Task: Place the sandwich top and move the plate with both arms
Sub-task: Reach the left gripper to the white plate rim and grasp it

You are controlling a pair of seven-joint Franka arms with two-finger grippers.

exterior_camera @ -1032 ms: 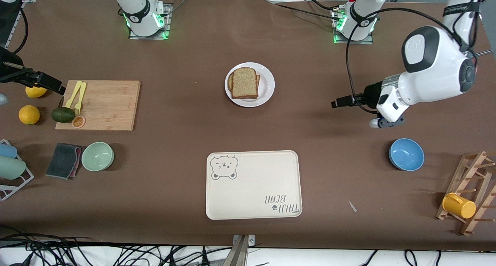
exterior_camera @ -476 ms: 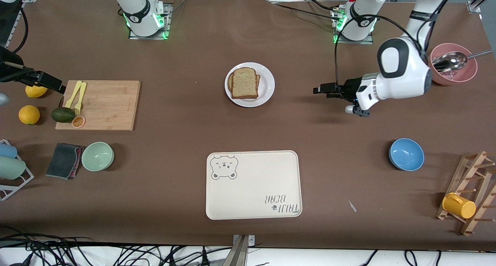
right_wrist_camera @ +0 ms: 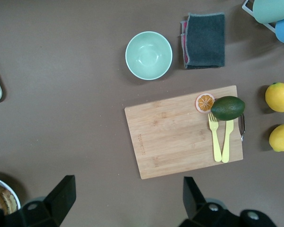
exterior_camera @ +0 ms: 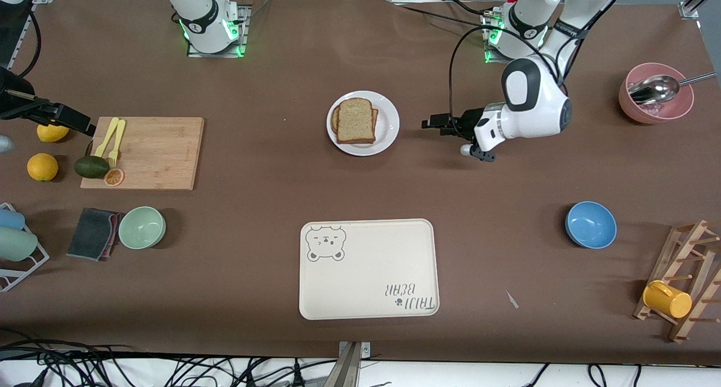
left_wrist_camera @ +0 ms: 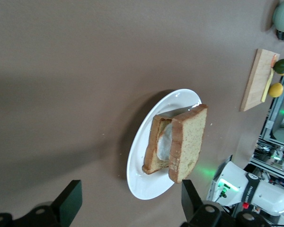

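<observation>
sandwich top (exterior_camera: 356, 120) already sits on plate (exterior_camera: 363, 123), frame centre | left gripper (exterior_camera: 431, 121) beside it, jaws spread for your rim grab | right gripper (right_wrist_camera: 125, 196) parked over cutting board (right_wrist_camera: 182, 131), jaws released

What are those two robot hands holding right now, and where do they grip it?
Nothing. The left gripper hangs open beside the plate; the right gripper is open above the table, empty.
</observation>
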